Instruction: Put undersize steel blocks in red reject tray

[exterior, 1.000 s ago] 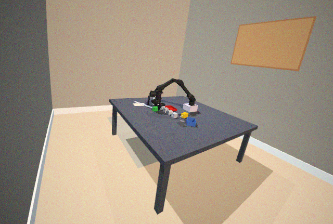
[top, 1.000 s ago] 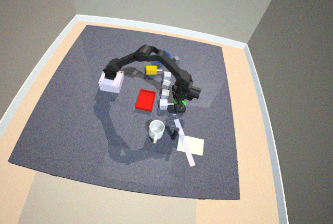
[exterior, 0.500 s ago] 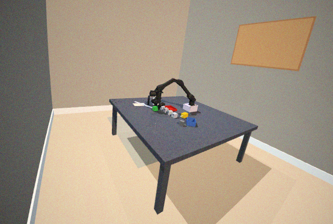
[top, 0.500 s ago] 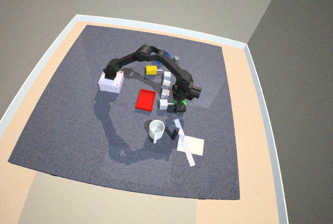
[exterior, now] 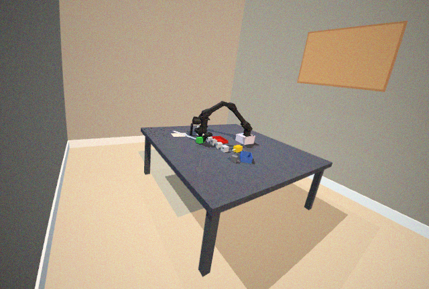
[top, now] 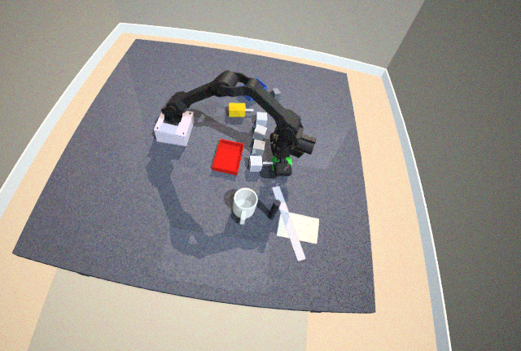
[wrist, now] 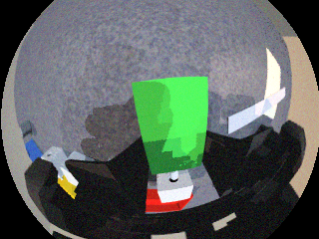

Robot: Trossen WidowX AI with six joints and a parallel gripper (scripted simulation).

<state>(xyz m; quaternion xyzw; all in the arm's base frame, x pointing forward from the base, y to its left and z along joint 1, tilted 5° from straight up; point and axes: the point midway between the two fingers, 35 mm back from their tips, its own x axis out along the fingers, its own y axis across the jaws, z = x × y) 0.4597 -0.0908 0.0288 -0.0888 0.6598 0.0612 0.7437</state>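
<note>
With left, right, near and far taken as in the top view, the gripper [top: 282, 163] [exterior: 202, 137] [wrist: 172, 149] is low at the right of the block row, jaws about half open and closed on the green handle of the GO gauge [top: 287, 160] [exterior: 199, 139] [wrist: 171, 115].

Gauge pin: points left, tip at the bore of the nearest steel block [top: 255, 164] [exterior: 209, 139] [wrist: 174, 191]. A length of pin shows between handle and block; whether the tip has entered cannot be told.

Other blocks: a second [top: 258, 146] [exterior: 213, 141], a third [top: 260, 131] [exterior: 218, 145] and a fourth [top: 261, 118] [exterior: 224, 148] run toward the far side, the third turned askew.

Red reject tray [top: 227, 156] [exterior: 220, 139] [wrist: 155, 204]: left of the row, floor visible, blocks outside it.

Far side: yellow-handled gauge [top: 237, 109] [exterior: 237, 148] [wrist: 67, 186] left of the fourth block, pin pointing right. Beyond, a blue object [top: 260, 83] [exterior: 246, 157] [wrist: 33, 149], partly behind the arm in the top view, with a small grey block [top: 276, 92] [exterior: 235, 158] [wrist: 27, 128] to its right.

Near side: white mug [top: 245, 202], black cylinder [top: 274, 209] to its right, and a pale strip [top: 290, 229] [exterior: 185, 135] [wrist: 249, 114] lying across a cream card [top: 308, 229] [exterior: 178, 135] [wrist: 272, 70].
</note>
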